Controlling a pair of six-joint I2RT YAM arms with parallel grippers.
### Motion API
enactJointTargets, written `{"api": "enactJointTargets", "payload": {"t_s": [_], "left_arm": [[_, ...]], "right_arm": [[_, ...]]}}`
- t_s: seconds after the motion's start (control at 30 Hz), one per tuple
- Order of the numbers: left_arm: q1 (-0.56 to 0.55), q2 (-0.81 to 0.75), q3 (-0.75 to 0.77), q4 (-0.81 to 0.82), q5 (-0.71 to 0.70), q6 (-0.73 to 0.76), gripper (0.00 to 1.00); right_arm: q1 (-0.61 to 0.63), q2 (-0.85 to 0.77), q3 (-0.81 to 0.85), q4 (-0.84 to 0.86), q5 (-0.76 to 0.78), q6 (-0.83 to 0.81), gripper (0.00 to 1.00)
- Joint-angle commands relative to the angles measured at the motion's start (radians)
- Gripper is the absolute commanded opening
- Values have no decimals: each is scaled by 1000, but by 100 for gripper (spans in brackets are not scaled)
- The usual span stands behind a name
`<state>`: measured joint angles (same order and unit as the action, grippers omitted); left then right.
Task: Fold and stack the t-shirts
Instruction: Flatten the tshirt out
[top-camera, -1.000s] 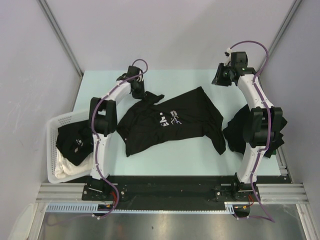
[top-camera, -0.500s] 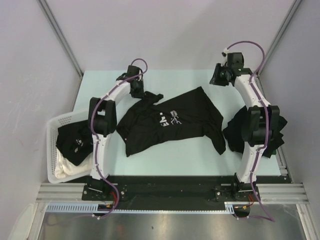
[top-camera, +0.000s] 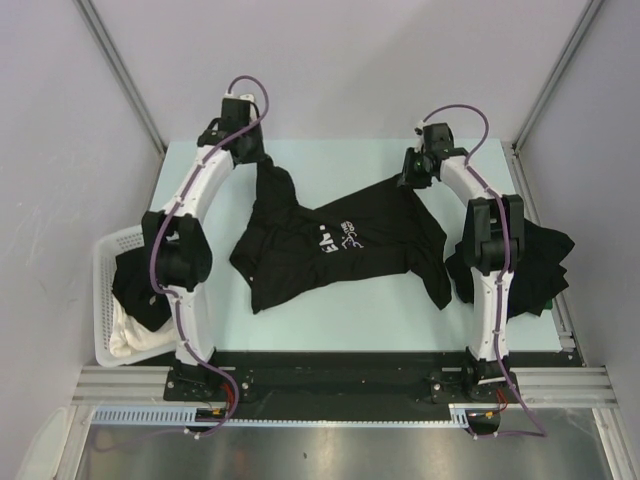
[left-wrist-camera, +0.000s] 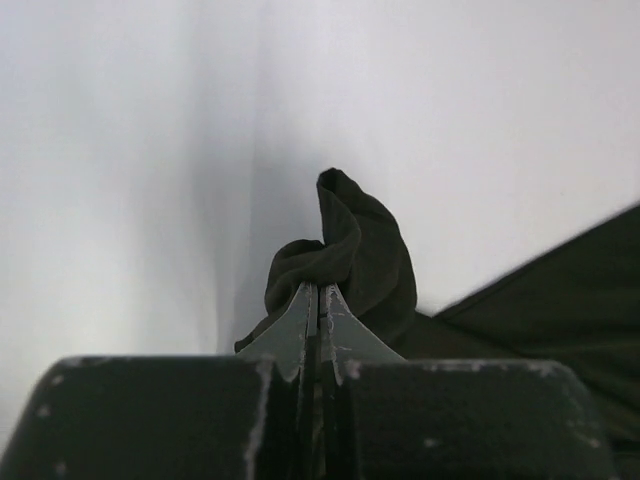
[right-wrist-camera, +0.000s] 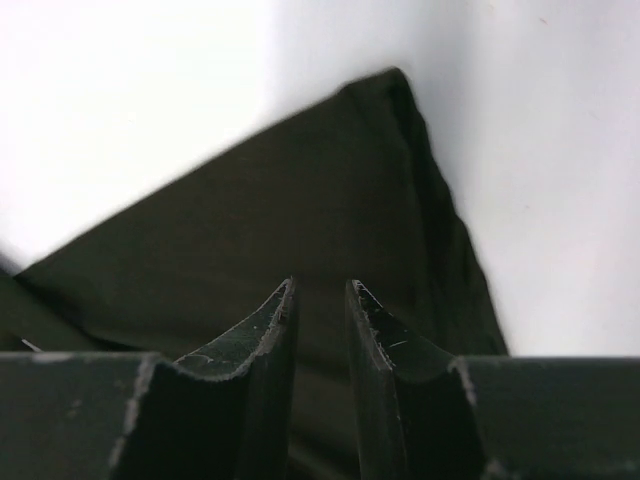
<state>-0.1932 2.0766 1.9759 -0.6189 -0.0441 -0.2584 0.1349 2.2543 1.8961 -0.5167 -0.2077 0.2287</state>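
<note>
Your left gripper (left-wrist-camera: 318, 295) pinches a bunched corner of the crumpled black t-shirt (top-camera: 340, 250), white lettering mid-frame; right gripper (right-wrist-camera: 320, 297) sits slightly apart over its other corner.

Left gripper (top-camera: 246, 158) pulled back toward far table edge, dragging t-shirt (top-camera: 340, 245) corner along. Right gripper (top-camera: 412, 178) moved in over its far right corner.

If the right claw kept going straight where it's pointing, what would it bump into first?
Most likely the black t-shirt. The right gripper points straight at its corner, jaws slightly apart; how close it is I cannot tell.
</note>
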Motion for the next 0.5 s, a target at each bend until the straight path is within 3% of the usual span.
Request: {"api": "enactJointTargets", "payload": {"t_s": [0.0, 0.23, 0.47], "left_arm": [[37, -70, 28, -58, -60, 47, 0], [46, -69, -8, -61, -48, 44, 0], [46, -140, -169, 8, -34, 10, 0]], "right_arm": [[19, -7, 72, 67, -1, 14, 30], [20, -15, 70, 75, 5, -18, 31], [14, 34, 113, 72, 36, -58, 33]]}}
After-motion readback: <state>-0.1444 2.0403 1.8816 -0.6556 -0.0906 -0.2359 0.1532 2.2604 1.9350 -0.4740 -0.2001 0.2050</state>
